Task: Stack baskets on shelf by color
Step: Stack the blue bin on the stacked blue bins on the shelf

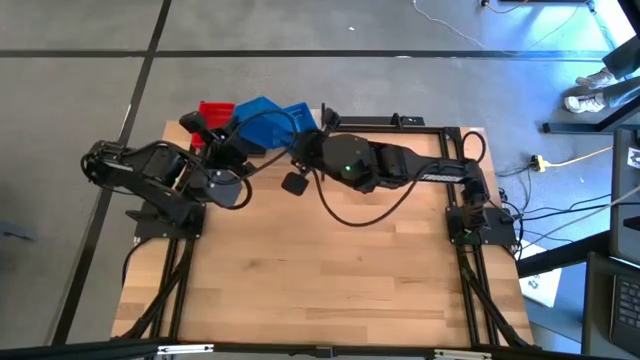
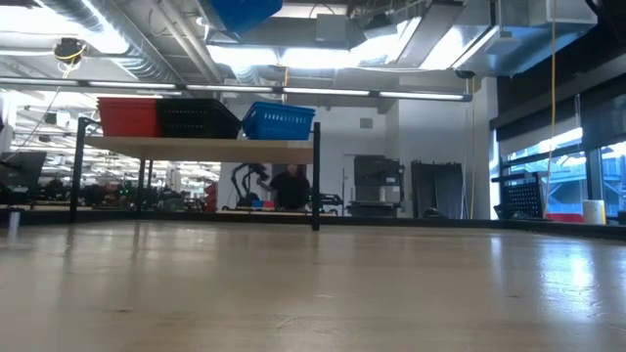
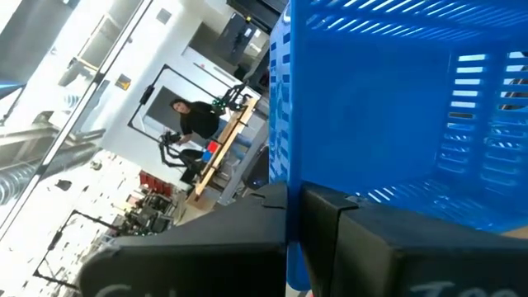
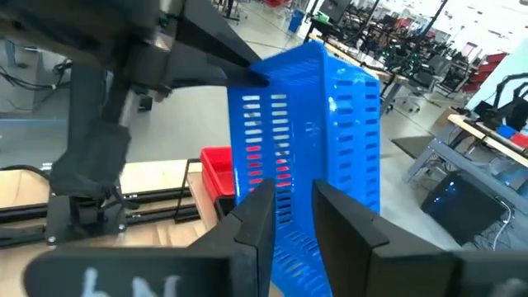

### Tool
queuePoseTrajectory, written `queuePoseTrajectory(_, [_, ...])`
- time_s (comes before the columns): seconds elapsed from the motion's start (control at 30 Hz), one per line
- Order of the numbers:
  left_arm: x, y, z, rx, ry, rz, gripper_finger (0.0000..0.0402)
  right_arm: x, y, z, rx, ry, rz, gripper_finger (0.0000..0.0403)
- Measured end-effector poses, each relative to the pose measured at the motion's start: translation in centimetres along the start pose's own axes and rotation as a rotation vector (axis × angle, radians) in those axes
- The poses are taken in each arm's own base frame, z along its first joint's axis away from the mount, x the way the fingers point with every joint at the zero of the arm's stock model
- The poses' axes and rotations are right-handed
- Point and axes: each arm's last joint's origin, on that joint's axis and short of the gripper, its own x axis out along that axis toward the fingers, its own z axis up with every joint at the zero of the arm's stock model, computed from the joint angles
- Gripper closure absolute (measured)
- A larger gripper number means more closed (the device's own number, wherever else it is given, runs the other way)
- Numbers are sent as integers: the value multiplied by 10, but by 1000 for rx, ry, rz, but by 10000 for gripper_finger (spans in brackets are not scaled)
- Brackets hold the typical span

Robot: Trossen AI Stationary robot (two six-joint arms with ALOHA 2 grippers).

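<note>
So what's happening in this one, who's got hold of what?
Both arms are up over the shelf at the table's far edge. The left gripper is shut on the rim of a blue basket, held in the air and tilted. The right gripper sits at that same basket, though whether it grips is unclear. Red, black and blue baskets already sit on the shelf.
</note>
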Motion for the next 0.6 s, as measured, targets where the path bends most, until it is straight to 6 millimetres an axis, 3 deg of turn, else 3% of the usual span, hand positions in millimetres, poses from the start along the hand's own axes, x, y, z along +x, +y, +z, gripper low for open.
queuePoseTrajectory(0.33, [0,0,0,-7,-1,-6,401,19,-12,-5,24,6,-85,318])
queuePoseTrajectory(0.6, [0,0,0,-7,-1,-9,401,26,-20,-8,71,8,1,318])
